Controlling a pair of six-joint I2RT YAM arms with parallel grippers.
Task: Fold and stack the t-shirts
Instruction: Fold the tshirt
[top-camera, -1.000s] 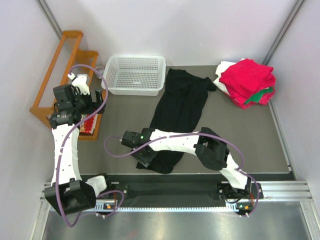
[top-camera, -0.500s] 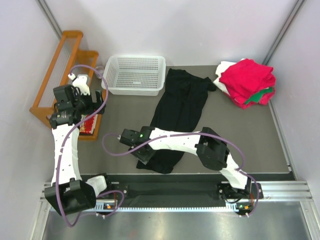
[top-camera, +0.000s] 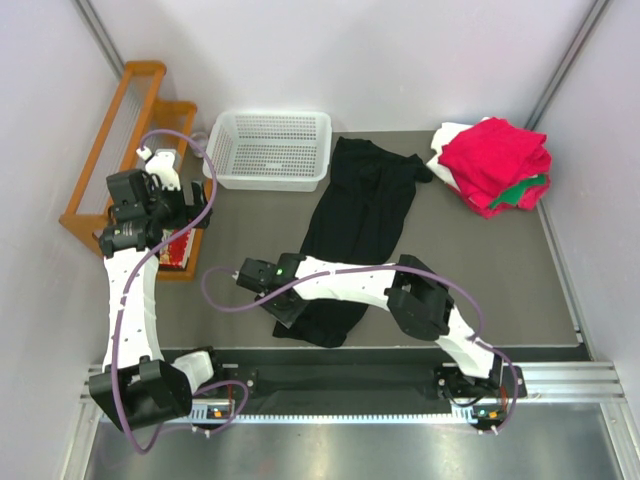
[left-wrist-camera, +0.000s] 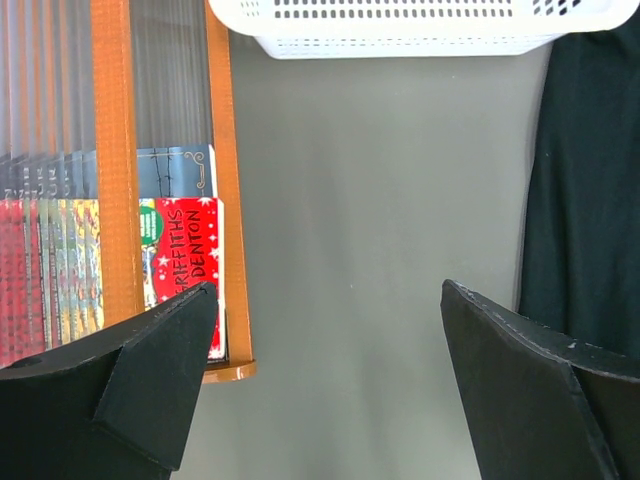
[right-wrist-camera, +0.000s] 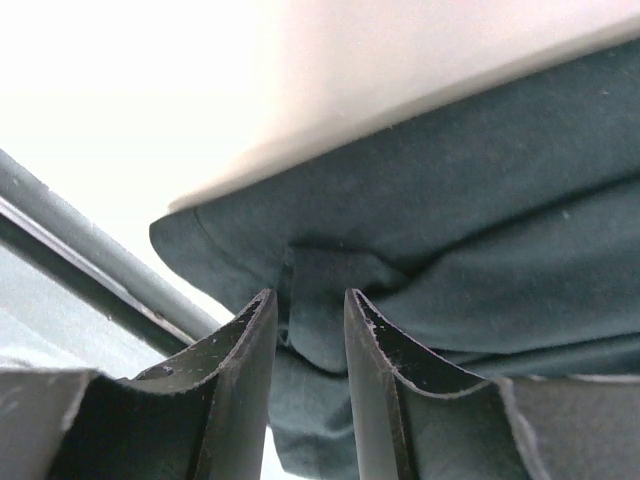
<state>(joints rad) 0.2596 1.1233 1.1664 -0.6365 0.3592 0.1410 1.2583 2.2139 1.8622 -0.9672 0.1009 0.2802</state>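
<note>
A large black t-shirt (top-camera: 365, 215) lies lengthwise in the middle of the table, roughly folded into a long strip. My right gripper (top-camera: 284, 310) is at its near left corner. In the right wrist view the right gripper (right-wrist-camera: 310, 300) has its jaws close together with a fold of the black t-shirt (right-wrist-camera: 450, 200) between them, not yet pinched. A stack of folded shirts sits at the far right: red (top-camera: 495, 160) on top, green (top-camera: 527, 190) and white (top-camera: 450, 150) below. My left gripper (left-wrist-camera: 325, 290) is open and empty, held above the table beside the rack.
A white perforated basket (top-camera: 270, 148) stands at the back, left of the black shirt, and shows in the left wrist view (left-wrist-camera: 400, 20). An orange wooden rack (top-camera: 130, 130) with books (left-wrist-camera: 185, 255) stands at the table's left edge. A metal rail runs along the near edge.
My right gripper has shifted slightly left at the shirt's near left corner. The left arm has not moved.
</note>
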